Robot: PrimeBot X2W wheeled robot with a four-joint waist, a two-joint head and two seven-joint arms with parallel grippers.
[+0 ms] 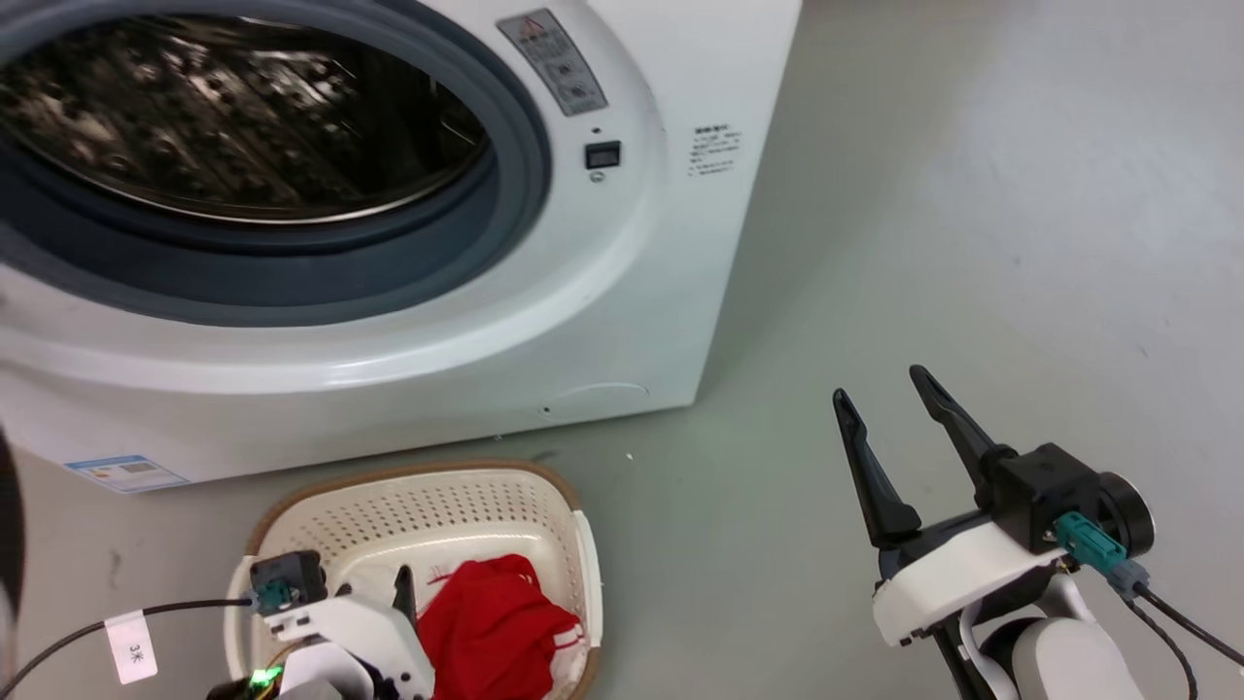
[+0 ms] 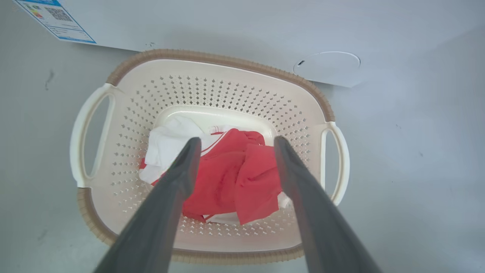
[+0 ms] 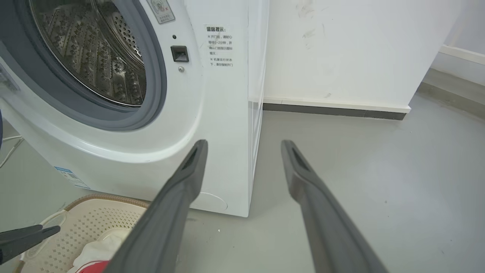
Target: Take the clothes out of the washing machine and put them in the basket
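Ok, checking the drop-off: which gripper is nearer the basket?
Left. The left gripper hangs over the basket, jaws open above the clothes; the right gripper is off to its right, over the floor.

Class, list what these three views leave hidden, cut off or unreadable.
1. Head view: the picture's edges cut off part of the washing machine drum, so whether it is empty cannot be told.
2. Head view: the sticker text is too small to read.
3. Left wrist view: the clothes hide much of the basket bottom.
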